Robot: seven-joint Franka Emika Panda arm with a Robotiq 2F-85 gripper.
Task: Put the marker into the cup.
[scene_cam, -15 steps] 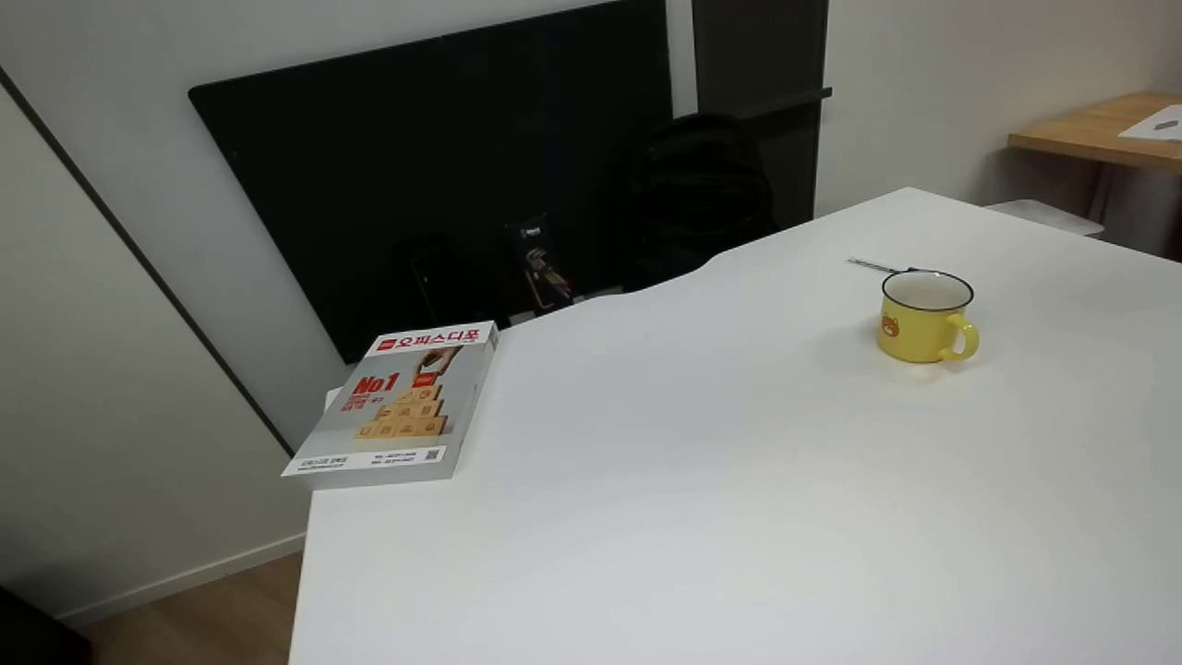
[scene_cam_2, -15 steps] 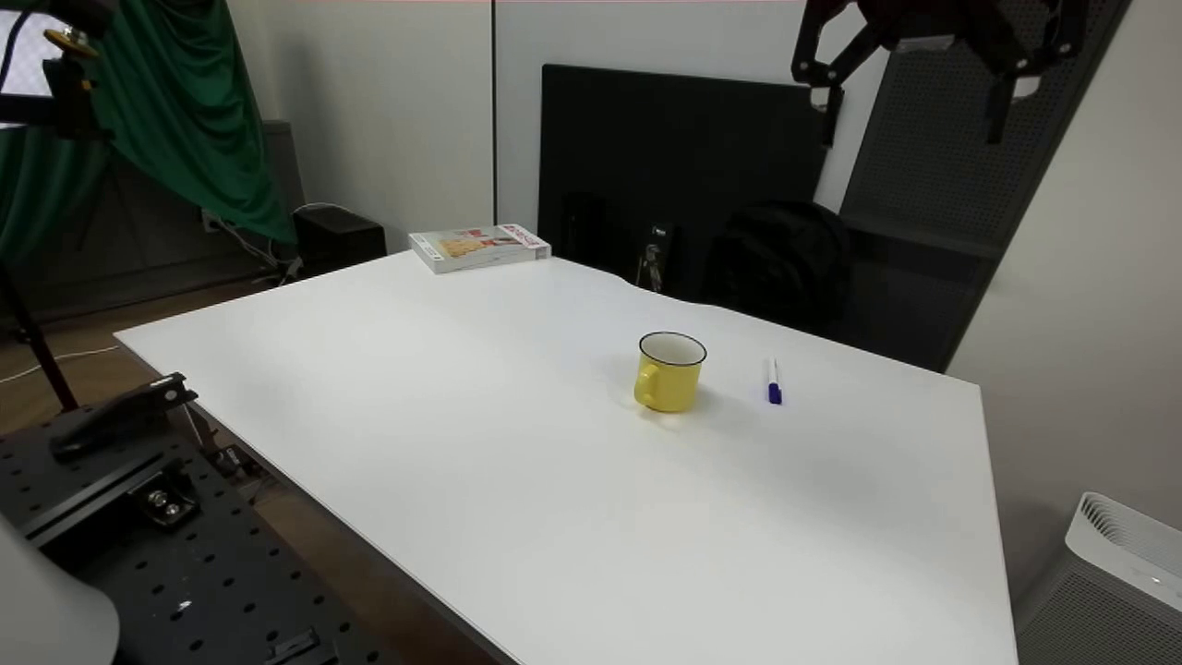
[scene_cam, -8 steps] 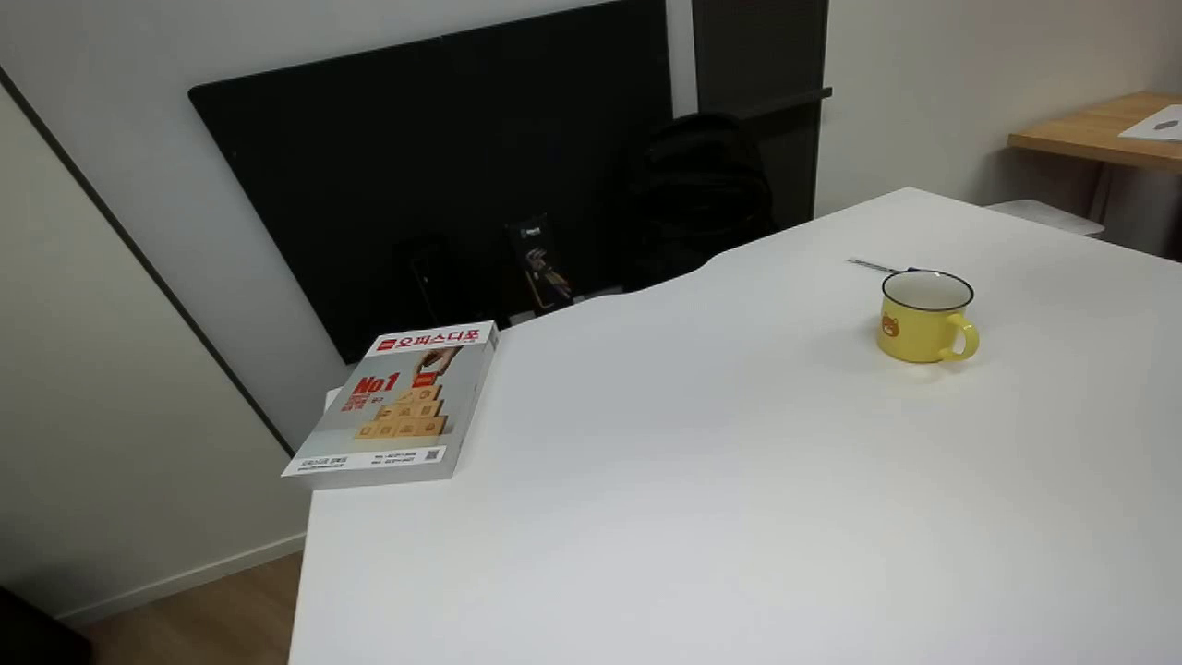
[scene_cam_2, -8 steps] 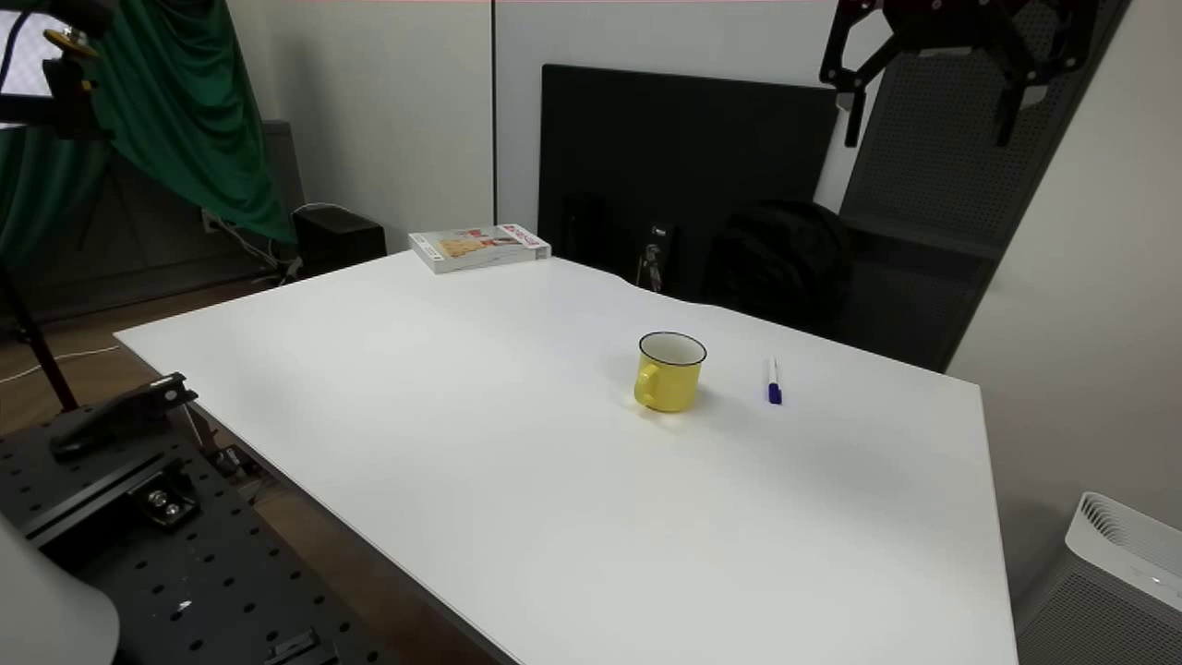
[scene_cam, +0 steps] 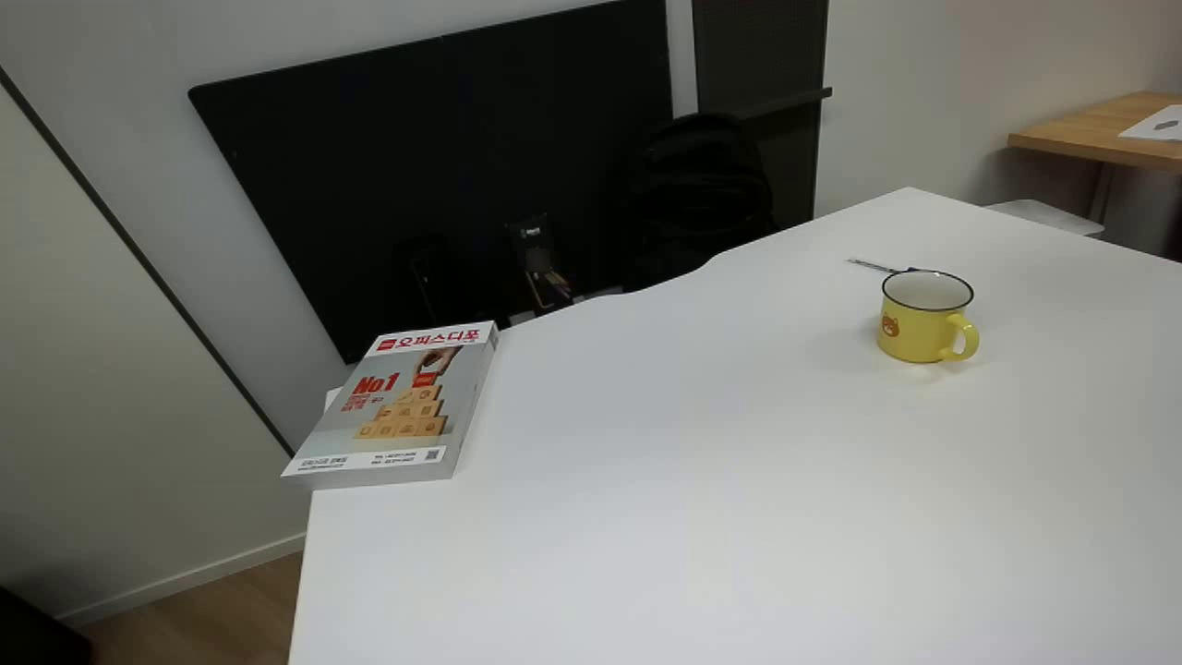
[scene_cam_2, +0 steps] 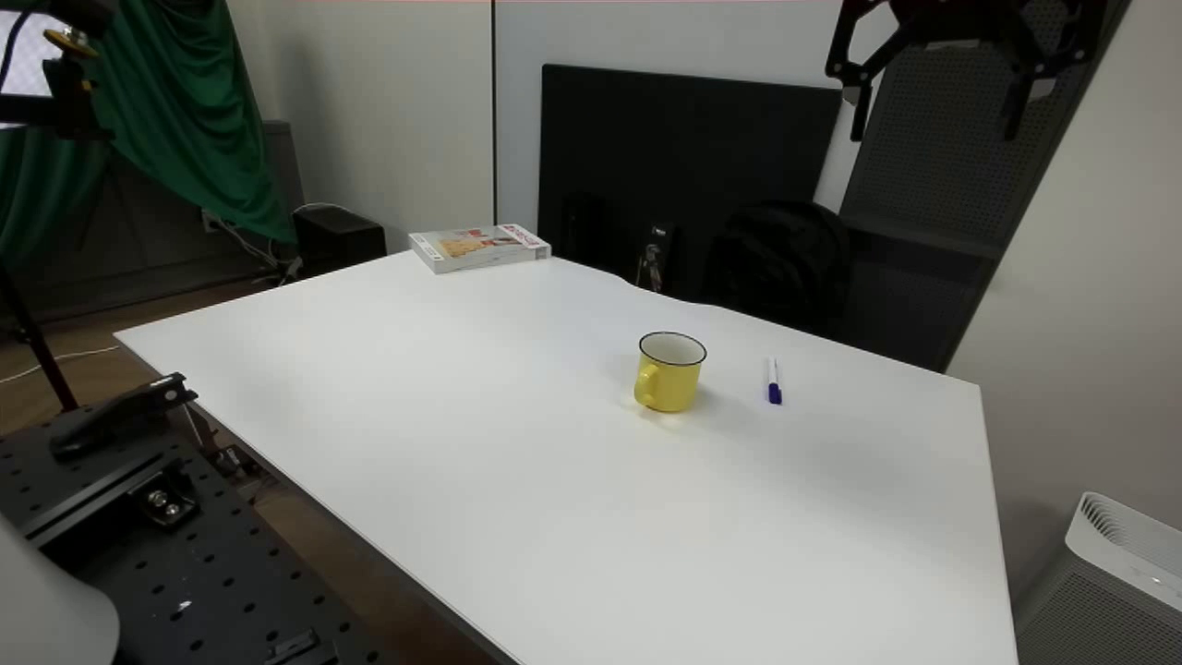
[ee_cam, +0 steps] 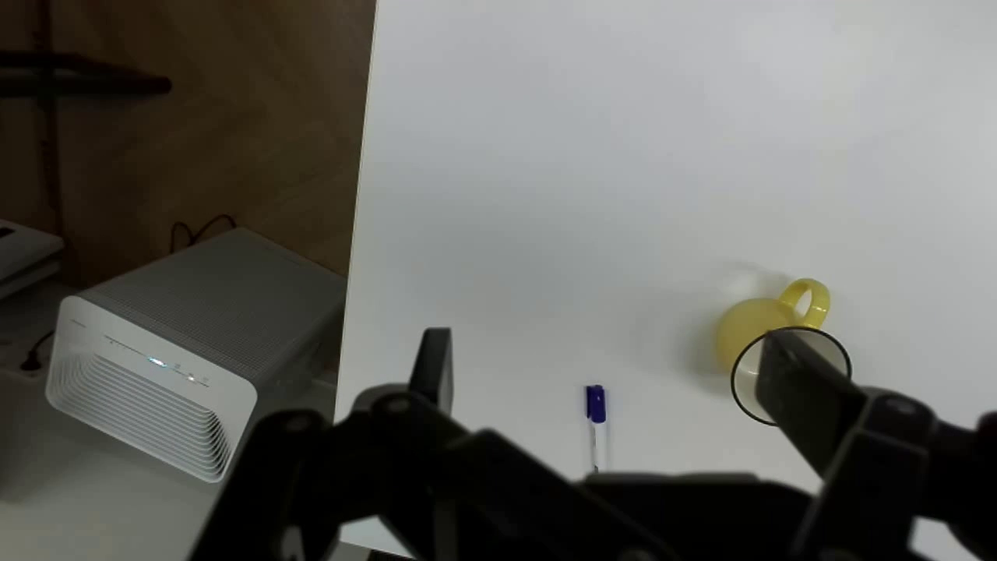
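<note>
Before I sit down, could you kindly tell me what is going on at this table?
Nothing is being handled right now: the robot's gripper hangs open above the table. The marker lies on the table beside the upright cup, not touching it. The job is to put the marker into the cup, and that has not been done yet. A book lies at the table's edge.

The black, angular-linked pincer [scene_cam_2: 935,138] has slim straight fingers [scene_cam_2: 862,113], round greyish bolt heads [ee_cam: 398,404] (blurred in the wrist view) and pale patches [scene_cam_2: 1042,90].
</note>
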